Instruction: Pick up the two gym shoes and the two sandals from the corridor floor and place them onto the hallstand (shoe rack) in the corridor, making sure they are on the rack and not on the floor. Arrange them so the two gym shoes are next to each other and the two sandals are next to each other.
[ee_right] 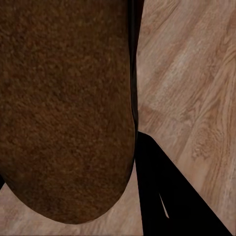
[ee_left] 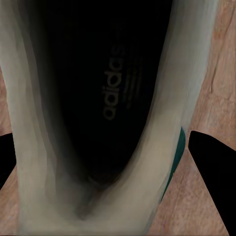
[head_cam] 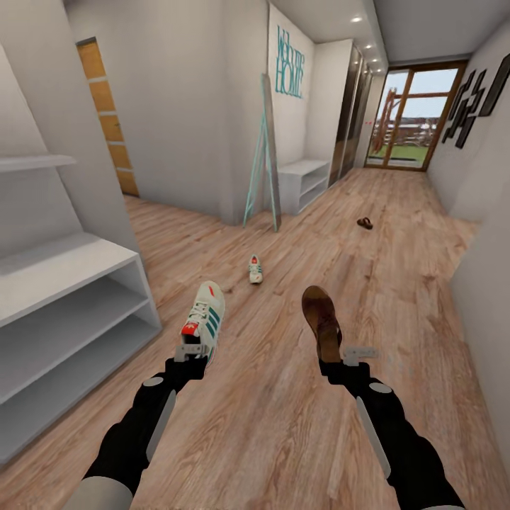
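Observation:
My left gripper (head_cam: pixel 193 350) is shut on the heel of one white gym shoe (head_cam: pixel 204 319), held toe-forward above the corridor floor (head_cam: pixel 269 425). In the left wrist view the shoe's dark inside (ee_left: pixel 113 98) sits between the black fingers (ee_left: pixel 210 160). My right gripper (head_cam: pixel 338 354) is shut on a dark brown sandal (head_cam: pixel 321 319), whose brown surface (ee_right: pixel 64 108) lies against a black finger (ee_right: pixel 164 194). The other gym shoe (head_cam: pixel 256 269) lies on the floor ahead. The other sandal (head_cam: pixel 365 223) lies farther down the corridor. The hallstand (head_cam: pixel 64 269) stands at my left.
A leaning mirror (head_cam: pixel 266 152) and a second low white bench (head_cam: pixel 304 177) stand along the left wall ahead. A glass door (head_cam: pixel 411 117) closes the corridor's far end. A white wall (head_cam: pixel 489 283) runs close on my right.

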Motion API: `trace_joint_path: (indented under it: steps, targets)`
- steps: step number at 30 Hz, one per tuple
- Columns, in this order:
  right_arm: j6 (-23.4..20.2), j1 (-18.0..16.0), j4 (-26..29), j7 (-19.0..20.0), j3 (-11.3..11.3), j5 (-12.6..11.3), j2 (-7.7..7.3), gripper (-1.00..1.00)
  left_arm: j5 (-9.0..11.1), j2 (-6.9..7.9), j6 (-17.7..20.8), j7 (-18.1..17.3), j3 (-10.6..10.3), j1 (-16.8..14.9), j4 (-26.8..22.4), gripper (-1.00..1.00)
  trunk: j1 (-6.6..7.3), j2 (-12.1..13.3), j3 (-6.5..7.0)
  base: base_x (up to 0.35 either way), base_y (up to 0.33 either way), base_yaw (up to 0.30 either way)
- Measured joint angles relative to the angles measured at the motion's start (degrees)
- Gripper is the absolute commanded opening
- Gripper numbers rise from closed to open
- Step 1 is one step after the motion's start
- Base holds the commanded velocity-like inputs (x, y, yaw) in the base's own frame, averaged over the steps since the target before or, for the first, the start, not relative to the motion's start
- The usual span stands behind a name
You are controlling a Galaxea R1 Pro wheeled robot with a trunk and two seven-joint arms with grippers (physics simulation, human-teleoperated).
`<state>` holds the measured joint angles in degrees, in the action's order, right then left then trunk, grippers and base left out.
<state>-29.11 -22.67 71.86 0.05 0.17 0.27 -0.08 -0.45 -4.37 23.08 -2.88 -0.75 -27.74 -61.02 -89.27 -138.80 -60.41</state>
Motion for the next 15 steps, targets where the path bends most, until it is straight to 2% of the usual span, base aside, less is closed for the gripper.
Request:
trace_joint_path:
  steps: [7, 12, 15]
  targets:
    - [0.0, 0.0, 0.0, 0.0, 0.0, 0.0, 0.0, -1.0, 0.0, -0.03, 0.0, 0.0, 0.0, 0.0, 0.1, -1.0, 0.0, 0.0, 0.0, 0.0, -0.012, 0.298]
    - [0.0, 0.0, 0.0, 0.0, 0.0, 0.0, 0.0, -1.0, 0.0, -0.06, 0.0, 0.0, 0.0, 0.0, 0.1, -1.0, 0.0, 0.0, 0.0, 0.0, -0.213, 0.298]
    - [-0.1, 0.0, 0.0, 0.0, 0.0, 0.0, 0.0, -1.0, 0.0, -0.07, 0.0, 0.0, 0.0, 0.0, 0.1, -1.0, 0.0, 0.0, 0.0, 0.0, -0.1, 0.298]
